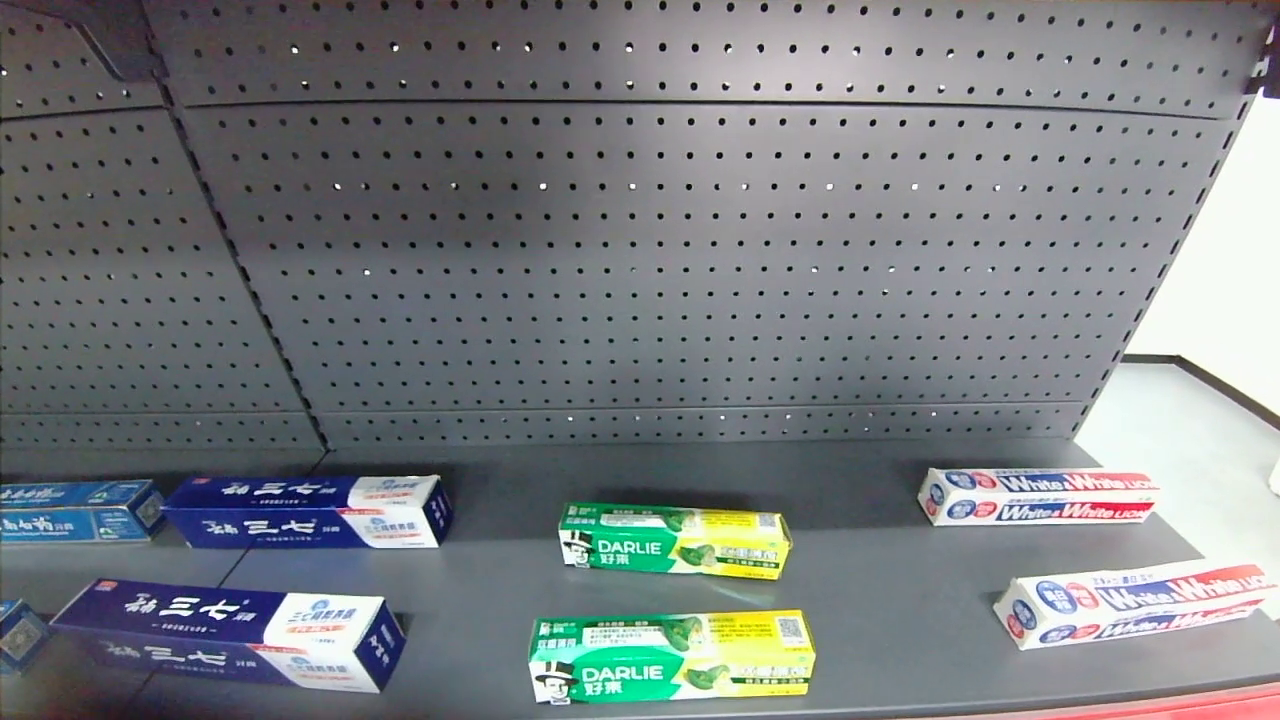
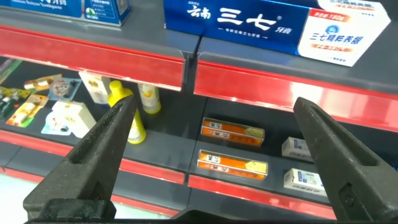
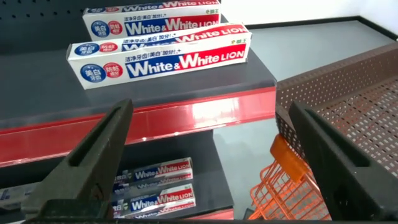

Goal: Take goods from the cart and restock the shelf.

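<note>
Toothpaste boxes lie in pairs on the dark grey shelf (image 1: 880, 590): two dark blue boxes (image 1: 308, 511) on the left, two green and yellow boxes (image 1: 674, 541) in the middle, two white boxes (image 1: 1038, 496) on the right. My left gripper (image 2: 214, 102) is open and holds nothing. It hangs in front of the red shelf lip, below a dark blue box (image 2: 273, 25). My right gripper (image 3: 210, 107) is also open and holds nothing, below the front white box (image 3: 160, 55). To its side stands the orange wire cart (image 3: 286, 180).
A dark grey pegboard wall (image 1: 640, 270) backs the shelf. Lower shelves hold yellow bottles (image 2: 121, 112), orange boxes (image 2: 232, 130) and more white toothpaste boxes (image 3: 155, 171). A brown mesh basket (image 3: 348, 106) sits on the cart. Grey floor (image 1: 1180, 430) lies past the shelf's right end.
</note>
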Controlling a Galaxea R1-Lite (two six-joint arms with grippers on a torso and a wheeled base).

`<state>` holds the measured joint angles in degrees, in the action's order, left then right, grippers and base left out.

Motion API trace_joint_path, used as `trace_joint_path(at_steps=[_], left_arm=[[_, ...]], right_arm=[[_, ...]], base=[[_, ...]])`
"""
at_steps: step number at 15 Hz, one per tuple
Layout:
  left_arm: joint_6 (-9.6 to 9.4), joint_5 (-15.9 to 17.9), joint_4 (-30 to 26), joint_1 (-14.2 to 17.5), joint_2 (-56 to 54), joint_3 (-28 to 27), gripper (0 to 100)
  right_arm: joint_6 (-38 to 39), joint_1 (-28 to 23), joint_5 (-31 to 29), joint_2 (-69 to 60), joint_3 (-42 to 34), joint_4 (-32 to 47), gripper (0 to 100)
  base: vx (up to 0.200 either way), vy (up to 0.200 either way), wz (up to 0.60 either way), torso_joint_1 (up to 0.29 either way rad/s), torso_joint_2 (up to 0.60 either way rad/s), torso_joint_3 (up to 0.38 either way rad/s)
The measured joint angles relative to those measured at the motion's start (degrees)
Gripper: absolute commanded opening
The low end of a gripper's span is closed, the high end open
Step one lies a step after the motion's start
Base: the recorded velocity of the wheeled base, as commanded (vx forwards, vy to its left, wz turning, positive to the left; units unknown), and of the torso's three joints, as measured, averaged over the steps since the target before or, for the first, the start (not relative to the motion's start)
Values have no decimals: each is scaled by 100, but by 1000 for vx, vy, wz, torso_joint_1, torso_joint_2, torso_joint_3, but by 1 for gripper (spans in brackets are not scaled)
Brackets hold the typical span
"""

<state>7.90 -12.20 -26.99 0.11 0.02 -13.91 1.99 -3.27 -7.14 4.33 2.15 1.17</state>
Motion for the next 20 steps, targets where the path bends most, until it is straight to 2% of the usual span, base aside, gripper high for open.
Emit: trace_joint_path(at_steps=[5, 7, 20], left_arm=[[28, -9, 0, 2, 0, 0, 100], [22, -9, 1, 7, 0, 0, 100], [50, -17, 1, 2, 0, 2, 100]], right_arm=[[0, -1, 4, 2, -4, 2, 100], [0, 2, 4, 2, -4, 6, 100], [12, 2, 4, 5, -4, 5, 100]], base=[[0, 0, 0, 0, 0, 0], [-200, 0, 0, 2, 2, 0], [0, 0, 0, -5, -1, 1]])
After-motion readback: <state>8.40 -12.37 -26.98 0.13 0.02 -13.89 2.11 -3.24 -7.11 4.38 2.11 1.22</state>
